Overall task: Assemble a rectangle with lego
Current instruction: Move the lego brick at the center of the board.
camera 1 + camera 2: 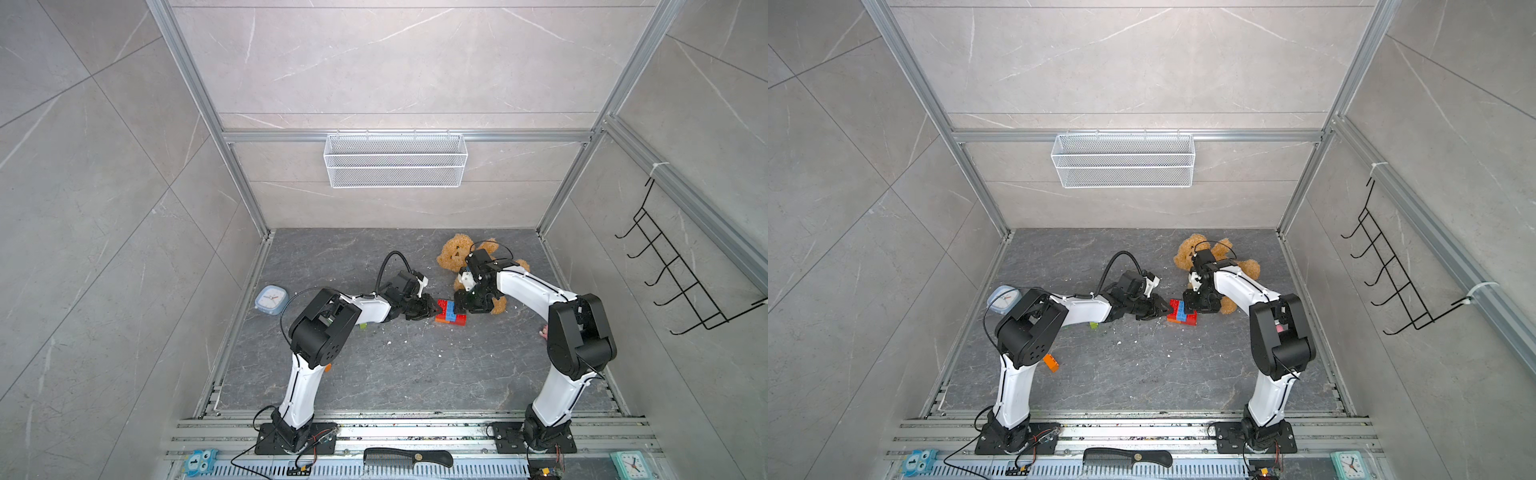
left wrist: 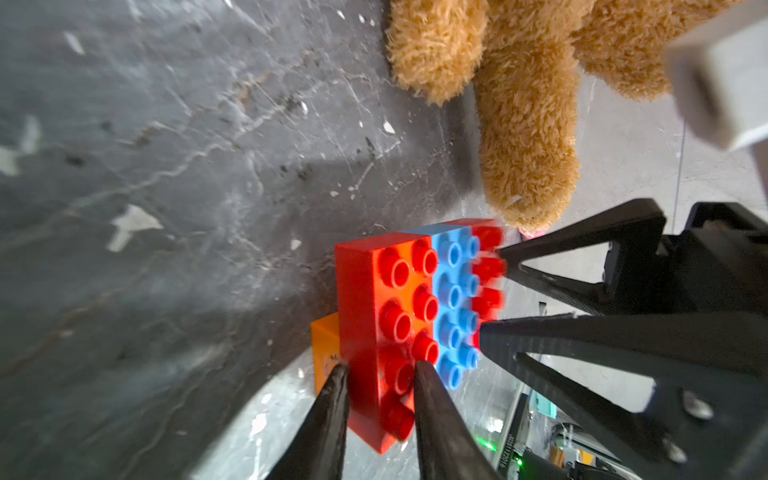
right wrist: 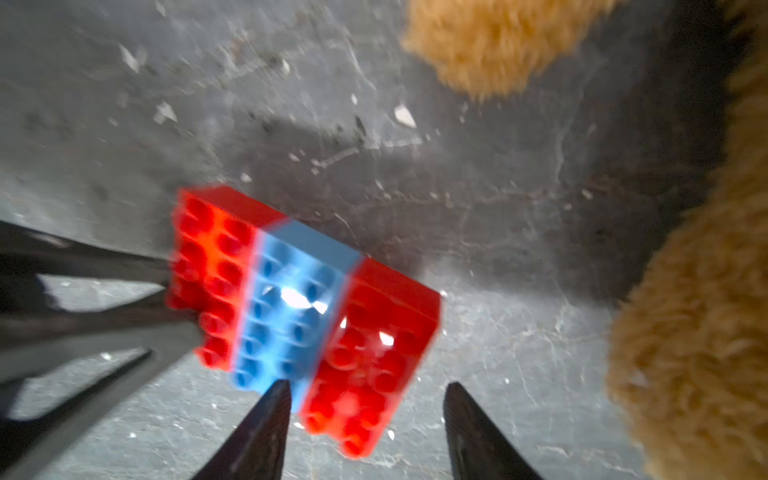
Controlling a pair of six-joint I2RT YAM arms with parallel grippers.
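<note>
Two grippers flank the red-and-blue lego block [image 1: 451,311] on the grey tabletop [image 1: 395,374]. Jaws of the left gripper [image 2: 380,368] sit nearly together astride one red end brick [image 2: 374,299], clamped or not I cannot tell. Those of the right gripper [image 3: 368,392] stand apart around the opposite red brick [image 3: 374,353].

The joined red, blue and orange studded lego bricks [image 2: 386,299] are hard plastic, smooth and glossy, with bright glints on the studs. The dark grey marbled tabletop [image 1: 374,365] looks like polished stone, veined, scuffed and flecked with white chips. At the bricks' 1 o'clock, the tan teddy bear [image 1: 453,253] is shaggy plush cloth. The right gripper [image 2: 491,293] has matt black fingers [image 2: 582,336] with a fine woven texture. At 12 o'clock, the silver frame rail [image 1: 274,136] is brushed metal and the white basket [image 1: 395,178] is wire mesh.
</note>
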